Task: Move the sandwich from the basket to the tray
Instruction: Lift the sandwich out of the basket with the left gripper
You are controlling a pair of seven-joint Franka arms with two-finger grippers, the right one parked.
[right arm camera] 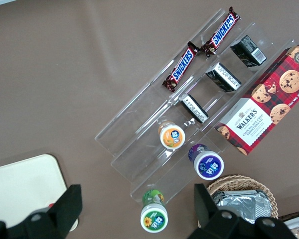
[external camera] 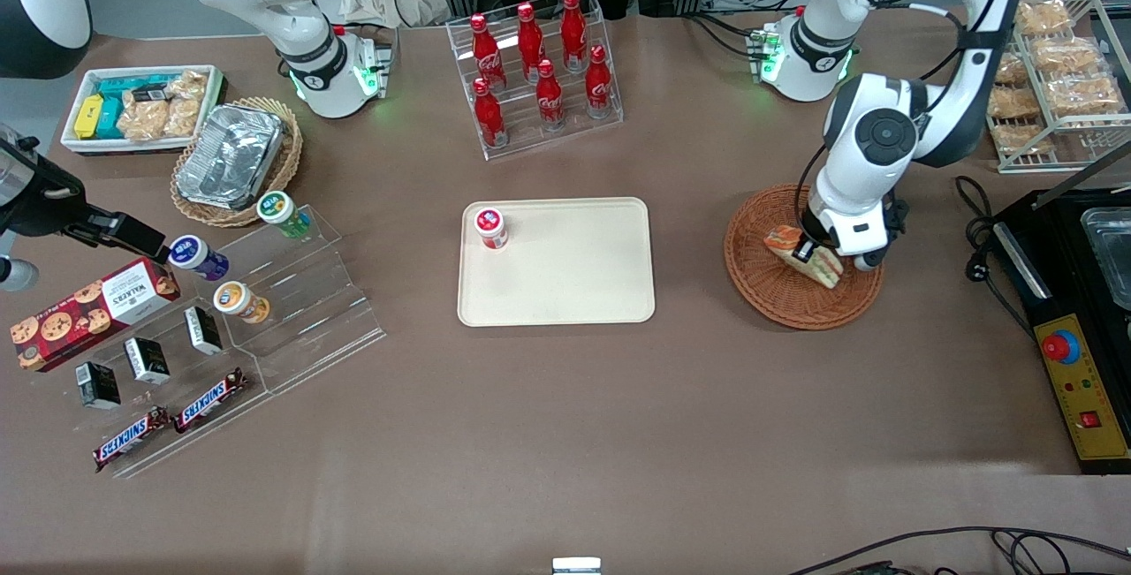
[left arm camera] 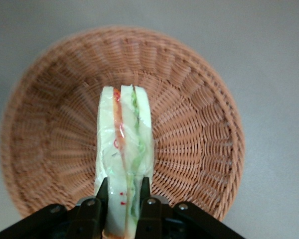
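Observation:
The sandwich (external camera: 817, 264) is a pale bread wedge with orange-red and green filling. It lies in the round reddish-brown wicker basket (external camera: 767, 292) toward the working arm's end of the table. My gripper (external camera: 807, 252) is over the basket, not yet shut on the sandwich. In the left wrist view the two black fingers (left arm camera: 101, 194) are over the near end of the sandwich (left arm camera: 124, 144), with the basket (left arm camera: 199, 119) beneath it. The cream-beige tray (external camera: 565, 283) lies at mid-table, with a red-capped jar (external camera: 490, 227) on one corner.
A clear rack of red cola bottles (external camera: 535, 70) stands farther from the front camera than the tray. A black control box (external camera: 1080, 381) and a wire rack of snack bags (external camera: 1056, 80) sit past the basket at the working arm's end. Snack displays (external camera: 221, 328) fill the parked arm's end.

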